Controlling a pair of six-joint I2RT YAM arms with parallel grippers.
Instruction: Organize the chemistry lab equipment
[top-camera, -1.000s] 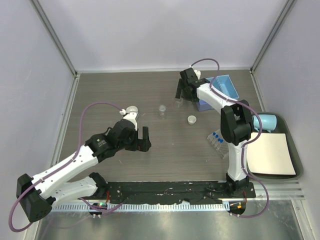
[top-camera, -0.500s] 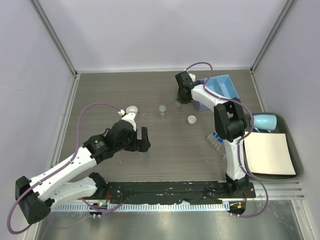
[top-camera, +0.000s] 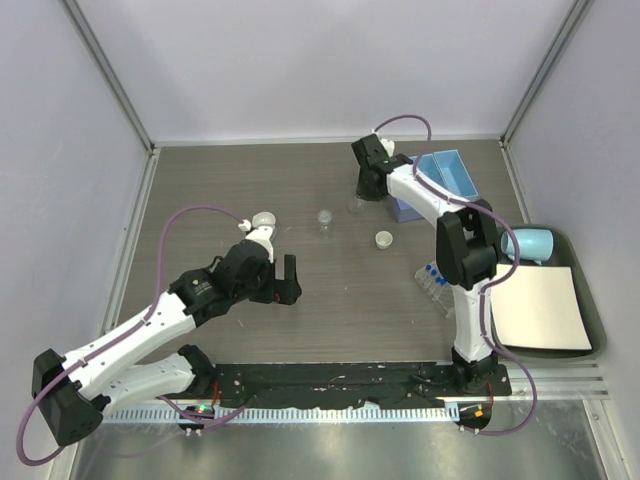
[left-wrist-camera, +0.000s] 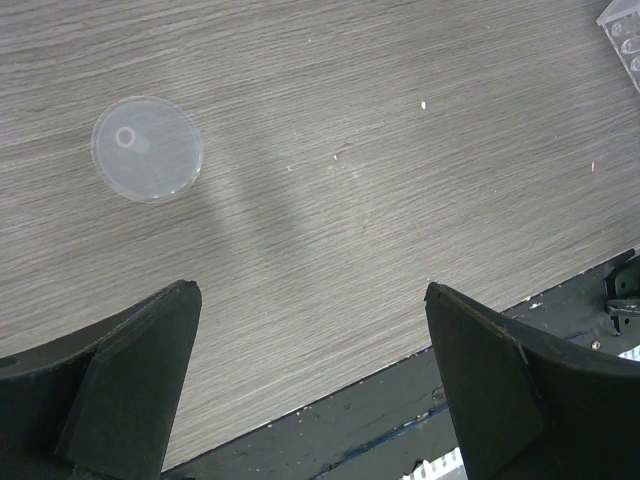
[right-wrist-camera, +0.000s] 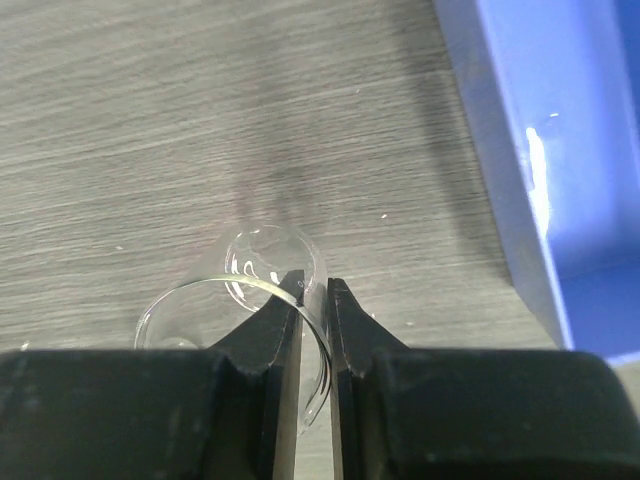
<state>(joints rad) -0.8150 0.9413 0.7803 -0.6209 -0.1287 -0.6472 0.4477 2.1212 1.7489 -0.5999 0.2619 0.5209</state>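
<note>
My right gripper is shut on the wall of a tiny clear beaker, one finger inside the rim and one outside. From above, that gripper hangs at the back of the table, just left of the blue three-compartment tray. A second beaker stands apart to the left. One small white round dish lies mid-table and another lies by the left arm. My left gripper is open over bare table, with a dish ahead of it. The clear rack holds blue-capped tubes.
A dark green tray with a white sheet sits at the right edge, and a pale blue mug lies at its back end. The black base rail runs along the near edge. White walls enclose the table on three sides.
My right gripper has gone from open to shut, closing on the beaker's wall after a small shift to the left. The left arm has stayed put.
</note>
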